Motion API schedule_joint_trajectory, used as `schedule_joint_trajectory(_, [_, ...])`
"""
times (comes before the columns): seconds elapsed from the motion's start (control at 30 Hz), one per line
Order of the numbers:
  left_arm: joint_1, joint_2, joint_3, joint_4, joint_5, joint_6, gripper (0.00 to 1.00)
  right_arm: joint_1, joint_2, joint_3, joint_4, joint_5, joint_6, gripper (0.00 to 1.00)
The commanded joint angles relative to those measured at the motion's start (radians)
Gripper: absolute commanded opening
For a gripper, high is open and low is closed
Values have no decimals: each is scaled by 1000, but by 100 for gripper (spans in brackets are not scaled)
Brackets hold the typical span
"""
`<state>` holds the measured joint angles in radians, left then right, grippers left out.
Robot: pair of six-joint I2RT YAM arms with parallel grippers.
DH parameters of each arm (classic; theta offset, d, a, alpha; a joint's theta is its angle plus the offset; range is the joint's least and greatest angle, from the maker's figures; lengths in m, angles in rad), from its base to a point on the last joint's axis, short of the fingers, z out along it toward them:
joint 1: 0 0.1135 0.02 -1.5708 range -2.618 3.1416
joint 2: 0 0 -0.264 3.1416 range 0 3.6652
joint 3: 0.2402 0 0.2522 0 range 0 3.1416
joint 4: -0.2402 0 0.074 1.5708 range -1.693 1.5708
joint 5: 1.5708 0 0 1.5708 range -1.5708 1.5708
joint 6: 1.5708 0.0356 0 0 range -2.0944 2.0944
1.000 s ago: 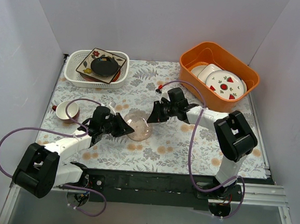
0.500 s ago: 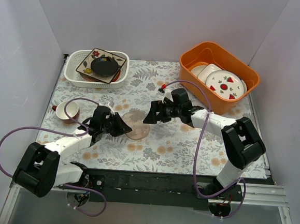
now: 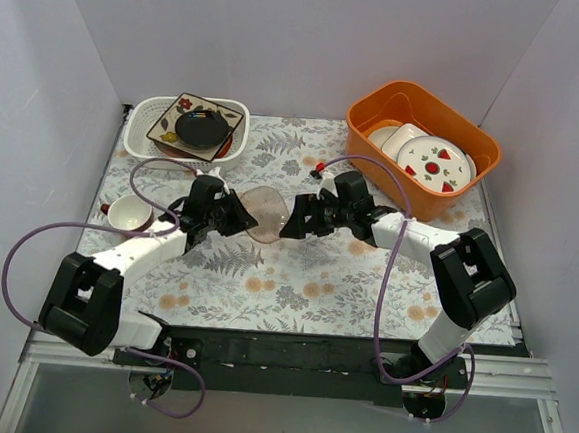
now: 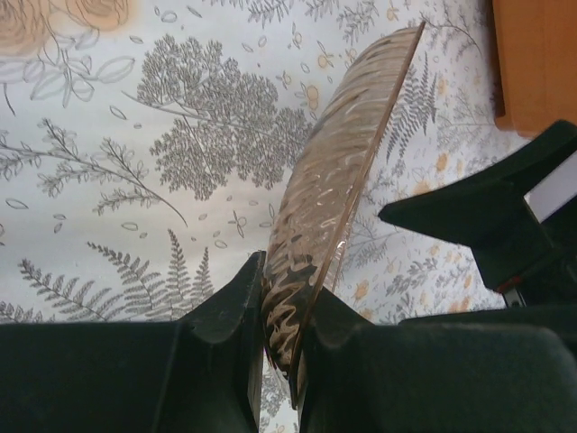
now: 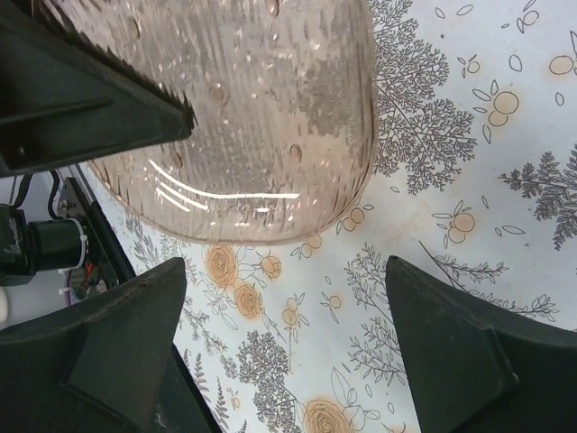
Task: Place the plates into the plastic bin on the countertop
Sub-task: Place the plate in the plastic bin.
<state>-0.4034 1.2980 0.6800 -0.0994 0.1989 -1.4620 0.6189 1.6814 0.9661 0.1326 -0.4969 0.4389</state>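
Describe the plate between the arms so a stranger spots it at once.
On the fern-printed countertop, find the left gripper: it pinches a tilted plate. Unlike the patterned plates in the white bin, this one is see-through, pinkish and rippled.

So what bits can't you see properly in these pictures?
Top view: whatever lies lower in the white basket is covered by the square plate and the dark dish; only a red rim peeks out.
Left wrist view: the lower rim of the pink plate is hidden between the fingers of the left gripper.
Right wrist view: the picture's edge cuts off its top.
Top view: the strawberry plates cover the floor of the orange tub.
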Motion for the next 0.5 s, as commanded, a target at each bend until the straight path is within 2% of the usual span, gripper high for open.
schedule_joint_trajectory(0.0, [6,63,154,-86,-79,69,0,-11,-57,-10,33,-8,-17,98])
schedule_joint_trajectory(0.47, [90,369,651,-218,7,137,0,-59,-107,-49,33,-31,-29,98])
